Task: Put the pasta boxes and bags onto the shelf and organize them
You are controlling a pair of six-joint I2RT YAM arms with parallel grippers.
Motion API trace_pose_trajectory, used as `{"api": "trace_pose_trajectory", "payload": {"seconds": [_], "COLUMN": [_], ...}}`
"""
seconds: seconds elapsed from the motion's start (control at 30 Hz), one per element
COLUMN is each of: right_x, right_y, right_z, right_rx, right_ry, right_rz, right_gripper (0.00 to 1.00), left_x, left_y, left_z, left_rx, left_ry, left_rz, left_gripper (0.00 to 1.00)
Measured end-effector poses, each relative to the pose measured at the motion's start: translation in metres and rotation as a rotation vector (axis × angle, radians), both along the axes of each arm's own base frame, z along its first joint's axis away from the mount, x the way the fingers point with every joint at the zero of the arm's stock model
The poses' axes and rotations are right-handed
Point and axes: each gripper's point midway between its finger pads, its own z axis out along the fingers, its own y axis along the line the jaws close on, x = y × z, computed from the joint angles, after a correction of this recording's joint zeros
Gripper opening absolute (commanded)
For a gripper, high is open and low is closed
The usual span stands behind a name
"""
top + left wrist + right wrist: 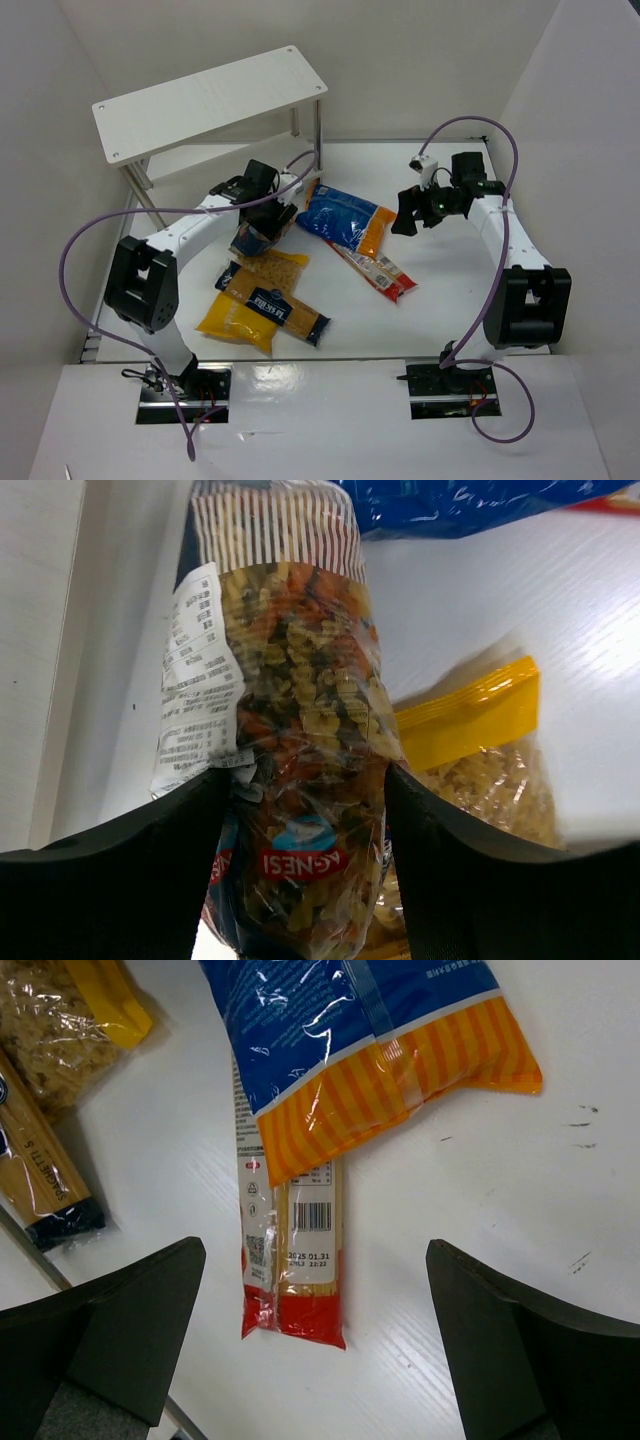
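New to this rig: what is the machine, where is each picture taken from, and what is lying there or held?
Two robot arms are bolted to a white table. The overhead picture looks down from behind them; the other two come from cameras on each wrist. The left gripper grips a clear bag of tricolour spiral pasta. The right gripper is open and empty, near a narrow red spaghetti packet under a blue bag with an orange striped end. A yellow pasta bag lies under a navy-labelled spaghetti packet. The white two-tier shelf stands behind.
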Motion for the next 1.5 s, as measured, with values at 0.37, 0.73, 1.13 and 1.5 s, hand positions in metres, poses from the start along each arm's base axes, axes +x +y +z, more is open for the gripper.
{"api": "trace_pose_trajectory", "payload": {"seconds": [0.37, 0.73, 1.13, 1.5], "right_x": [-0.006, -0.008, -0.012, -0.012], "right_y": [0.001, 0.002, 0.003, 0.003], "right_z": [0.006, 0.012, 0.011, 0.011], "right_rx": [0.007, 0.012, 0.012, 0.013], "right_ry": [-0.019, -0.035, -0.033, -0.032], "right_rz": [0.005, 0.009, 0.010, 0.009], "right_gripper": [1.00, 1.00, 1.00, 1.00], "left_x": [0.007, 0.015, -0.010, -0.020], "left_y": [0.012, 0.028, 0.037, 0.025], "left_z": [-0.035, -0.043, -0.006, 0.100], "left_rx": [0.202, 0.351, 0.336, 0.225], "left_ry": [-0.002, -0.055, -0.084, -0.276], "left_rz": [0.082, 0.175, 0.142, 0.086], "left_gripper": [0.77, 0.00, 0.00, 0.00]}}
